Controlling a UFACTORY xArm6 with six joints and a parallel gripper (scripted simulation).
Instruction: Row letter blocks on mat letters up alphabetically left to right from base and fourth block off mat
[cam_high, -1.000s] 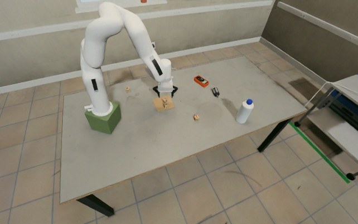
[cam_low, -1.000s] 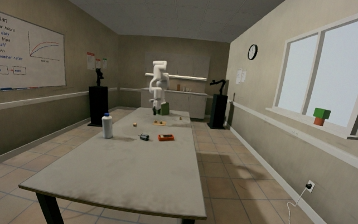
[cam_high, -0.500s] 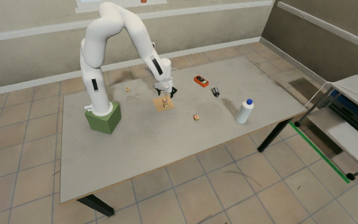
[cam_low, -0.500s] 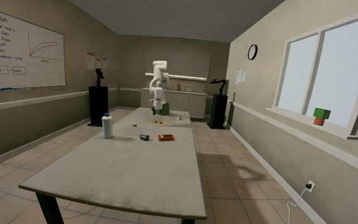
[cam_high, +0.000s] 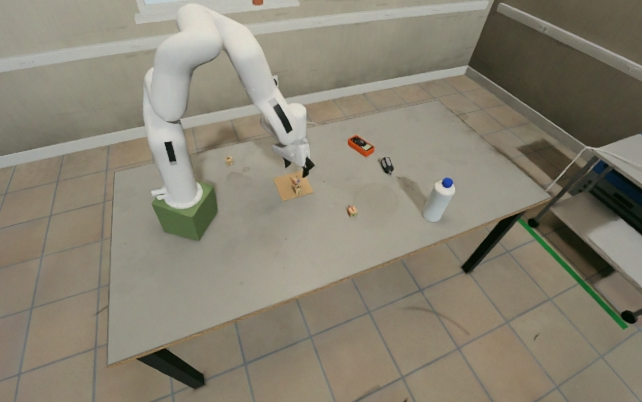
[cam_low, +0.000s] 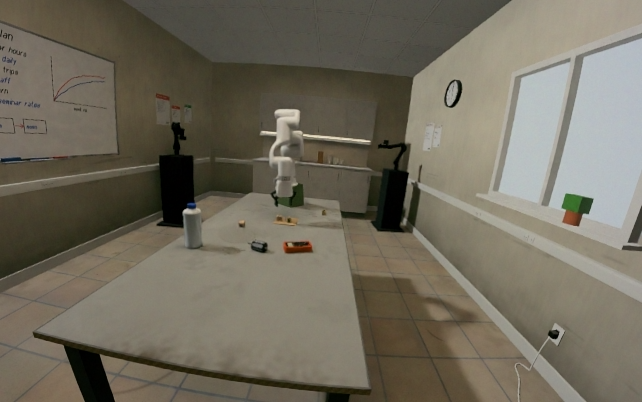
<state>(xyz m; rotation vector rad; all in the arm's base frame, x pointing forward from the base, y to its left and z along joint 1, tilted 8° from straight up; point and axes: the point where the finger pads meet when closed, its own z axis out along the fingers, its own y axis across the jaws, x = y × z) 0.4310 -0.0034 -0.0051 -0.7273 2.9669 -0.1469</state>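
A tan mat (cam_high: 291, 186) lies on the table in front of the arm; it also shows in the exterior view (cam_low: 285, 222). Two small wooden blocks (cam_high: 296, 184) stand close together on it, and show in the exterior view (cam_low: 284, 218). Their letters are too small to read. A third block (cam_high: 352, 211) (cam_low: 241, 223) lies on the table off the mat, toward the bottle. A fourth block (cam_high: 229, 160) (cam_low: 323, 212) lies off the mat on the other side. My gripper (cam_high: 299, 167) is open and empty, a little above the mat's far edge.
An orange meter (cam_high: 361, 145), a small black device (cam_high: 386, 165) and a white bottle with a blue cap (cam_high: 438, 200) stand farther out on the table. The arm's green base block (cam_high: 185, 215) stands near the table's end.
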